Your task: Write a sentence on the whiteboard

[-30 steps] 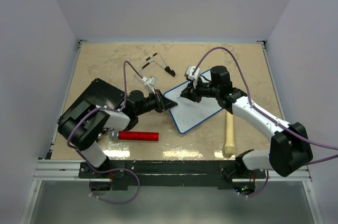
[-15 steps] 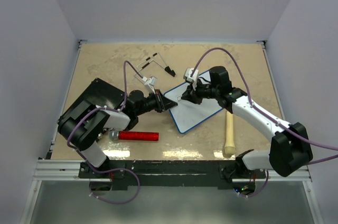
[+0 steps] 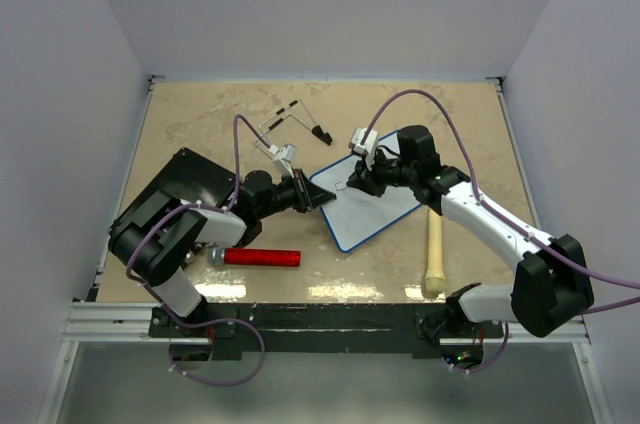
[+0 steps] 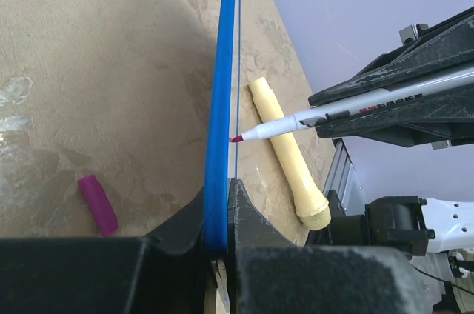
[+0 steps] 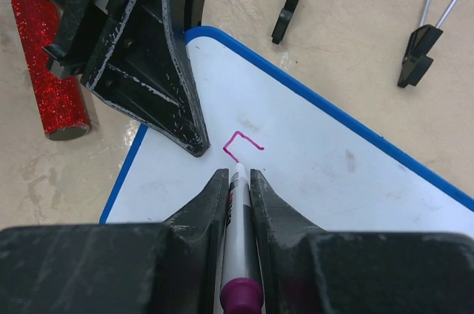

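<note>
Barely the first letter of the sentence (image 5: 243, 144) is written: one angular purple stroke near a corner of the whiteboard (image 5: 318, 158). The whiteboard is held above the counter (image 3: 200, 124) between the arms, its edge clamped by the left gripper (image 4: 219, 206), whose arm is stretched low. The marker (image 5: 238, 206) is pinched in the right gripper (image 5: 237, 181), which is reached forward and tilted down, tip at the stroke's end. Next, a steady, lightly pressed stroke is called for.
</note>
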You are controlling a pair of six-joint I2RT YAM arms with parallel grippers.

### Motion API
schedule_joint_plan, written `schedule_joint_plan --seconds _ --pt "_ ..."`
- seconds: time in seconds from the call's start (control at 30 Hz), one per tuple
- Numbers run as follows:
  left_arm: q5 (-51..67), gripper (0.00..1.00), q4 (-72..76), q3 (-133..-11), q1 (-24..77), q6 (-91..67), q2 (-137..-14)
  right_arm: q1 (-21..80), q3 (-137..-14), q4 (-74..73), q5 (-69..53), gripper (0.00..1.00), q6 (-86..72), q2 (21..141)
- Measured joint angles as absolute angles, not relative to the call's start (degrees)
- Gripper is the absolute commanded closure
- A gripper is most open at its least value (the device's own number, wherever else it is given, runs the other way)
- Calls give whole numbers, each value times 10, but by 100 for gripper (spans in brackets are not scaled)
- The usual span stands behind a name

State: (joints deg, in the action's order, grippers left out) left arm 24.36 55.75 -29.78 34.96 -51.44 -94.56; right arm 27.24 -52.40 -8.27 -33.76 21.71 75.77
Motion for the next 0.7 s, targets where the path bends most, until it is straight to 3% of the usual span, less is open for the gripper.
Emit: schedule_joint_plan --seconds 0.7 --pt "241 100 551 -298 351 -512 -940 269 -545 -154 -386 100 267 778"
